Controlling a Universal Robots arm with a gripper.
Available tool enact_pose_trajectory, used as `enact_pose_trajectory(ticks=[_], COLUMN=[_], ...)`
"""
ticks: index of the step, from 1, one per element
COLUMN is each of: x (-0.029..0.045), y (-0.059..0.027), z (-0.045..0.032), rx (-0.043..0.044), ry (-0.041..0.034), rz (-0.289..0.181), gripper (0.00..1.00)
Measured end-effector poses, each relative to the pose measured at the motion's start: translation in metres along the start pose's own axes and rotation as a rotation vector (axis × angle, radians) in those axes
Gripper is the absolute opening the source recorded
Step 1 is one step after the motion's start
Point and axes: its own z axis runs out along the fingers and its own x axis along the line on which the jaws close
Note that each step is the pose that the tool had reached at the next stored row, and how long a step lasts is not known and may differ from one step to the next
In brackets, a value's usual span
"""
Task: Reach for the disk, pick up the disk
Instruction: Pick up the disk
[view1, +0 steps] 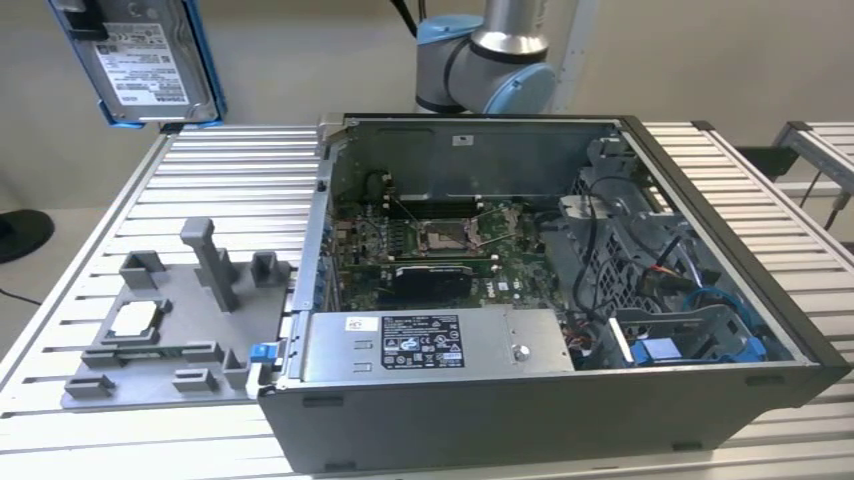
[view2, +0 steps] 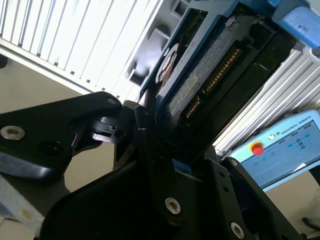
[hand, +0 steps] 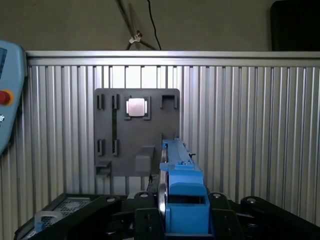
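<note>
So the disk (view1: 144, 62) is up in the air, clamped in the gripper (hand: 184, 220). In the exterior view it hangs near the upper corner on the exterior view's left, label facing the camera and the blue bracket framing it. It's well apart from the open computer case (view1: 561, 400) and touches nothing on the slatted table (view1: 120, 210).

In the first wrist view you see the drive edge-on, standing upright with black fingers (hand: 142, 222) pressed on either side of the blue bracket, so the jaws are closed down to the width of the disk and gripping it. The second wrist view shows the same thing from underneath, with the bare circuit-board side of the drive running away from the jaws.

Past the held disk in the first wrist view sits the grey fixture plate (hand: 137, 132) on the table, with the small silver chip (hand: 136, 107) sitting in one of its pockets. A teach pendant (view2: 280, 150) with a red button pokes in at the edge of both wrist views
</note>
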Motion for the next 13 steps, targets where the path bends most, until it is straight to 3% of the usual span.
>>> enact_pose_trajectory(ticks=[13], x=[-0.0003], y=[-0.0228], z=[-0.0006], rx=[0.0000], ry=[0.0000], rz=[0.000], gripper=[0.00])
